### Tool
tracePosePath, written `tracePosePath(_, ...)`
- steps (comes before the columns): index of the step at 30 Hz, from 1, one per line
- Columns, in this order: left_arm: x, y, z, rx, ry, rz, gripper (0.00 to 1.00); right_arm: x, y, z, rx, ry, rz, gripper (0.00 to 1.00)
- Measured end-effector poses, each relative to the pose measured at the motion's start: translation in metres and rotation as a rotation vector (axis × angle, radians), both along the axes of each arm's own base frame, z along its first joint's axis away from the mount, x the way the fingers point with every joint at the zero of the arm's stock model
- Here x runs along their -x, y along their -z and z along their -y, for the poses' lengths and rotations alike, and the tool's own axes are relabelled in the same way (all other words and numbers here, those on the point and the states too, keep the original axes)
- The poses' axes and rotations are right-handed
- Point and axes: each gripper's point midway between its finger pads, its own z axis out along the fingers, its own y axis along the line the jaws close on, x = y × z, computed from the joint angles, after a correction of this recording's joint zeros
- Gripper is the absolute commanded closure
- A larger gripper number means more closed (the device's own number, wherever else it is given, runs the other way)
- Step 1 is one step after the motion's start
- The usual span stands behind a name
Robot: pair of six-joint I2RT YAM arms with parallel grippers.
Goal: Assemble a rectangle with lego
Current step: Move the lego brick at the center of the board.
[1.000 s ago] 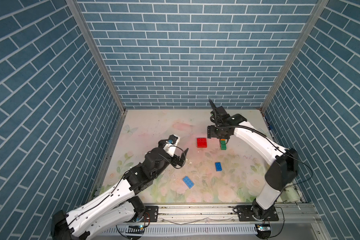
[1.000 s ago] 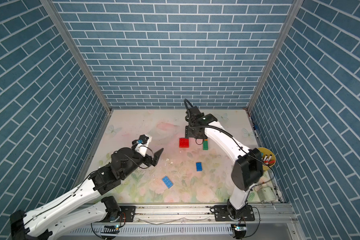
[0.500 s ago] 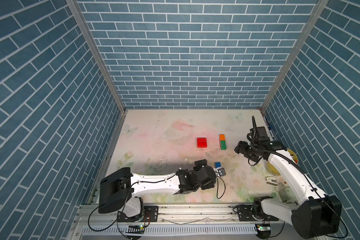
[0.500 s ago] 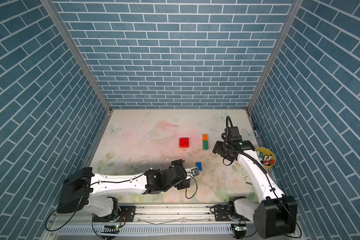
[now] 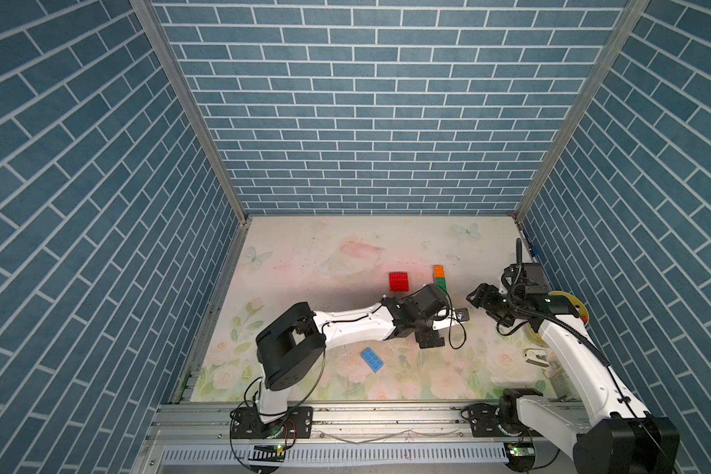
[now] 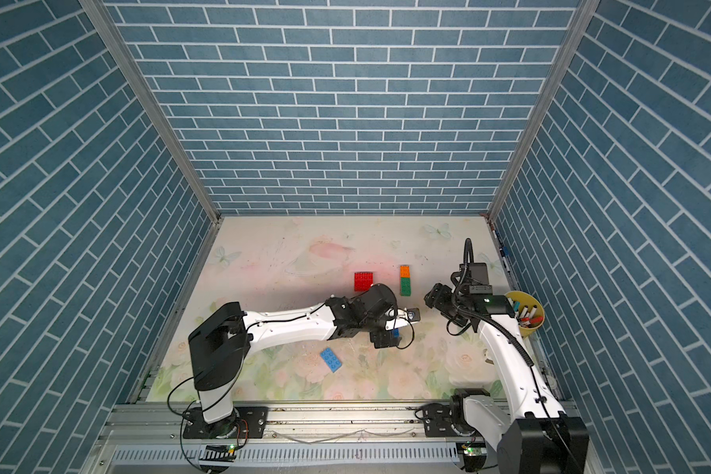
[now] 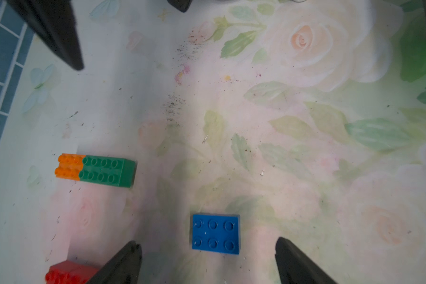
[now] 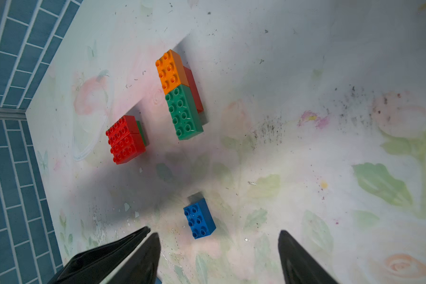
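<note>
Of the lego, a dark blue brick (image 7: 215,233) lies flat on the floral mat between the tips of my left gripper (image 7: 208,248), which is open and clear of it. In both top views this gripper (image 5: 429,338) covers most of that brick; only a blue sliver (image 6: 395,331) shows. An orange and green stack (image 5: 440,279) and a red block (image 5: 399,281) stand just behind. A light blue brick (image 5: 372,360) lies nearer the front. My right gripper (image 8: 218,243) hangs open and empty to the right (image 5: 479,301), facing the dark blue brick (image 8: 199,217).
A yellow cup of markers (image 6: 526,312) stands by the right wall behind my right arm. A small white object (image 5: 534,357) lies on the mat near the right arm's base. Blue brick-patterned walls close the mat on three sides.
My right gripper has left the orange and green stack and drawn back to the right. My left arm has swung from the left side across the mat to the dark blue brick.
</note>
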Motion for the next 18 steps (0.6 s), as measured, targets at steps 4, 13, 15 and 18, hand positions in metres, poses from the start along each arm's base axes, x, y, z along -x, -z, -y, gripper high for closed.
tracePosePath(4, -0.011, 0.012, 0.001, -0.046, 0.016, -0.067, 0.12, -0.003, -0.002, 0.002, -0.005, 0.010, 0.012, 0.25)
tracePosePath(13, -0.008, 0.062, -0.012, -0.197, 0.011, -0.164, 0.17, -0.009, -0.003, 0.003, -0.019, 0.015, 0.028, 0.25)
tracePosePath(15, -0.006, 0.071, -0.015, -0.219, 0.005, -0.181, 0.20, -0.010, -0.002, 0.003, -0.022, 0.014, 0.025, 0.25)
tracePosePath(18, -0.005, 0.076, -0.016, -0.230, -0.007, -0.198, 0.28, -0.012, 0.000, 0.003, -0.023, 0.015, 0.022, 0.25)
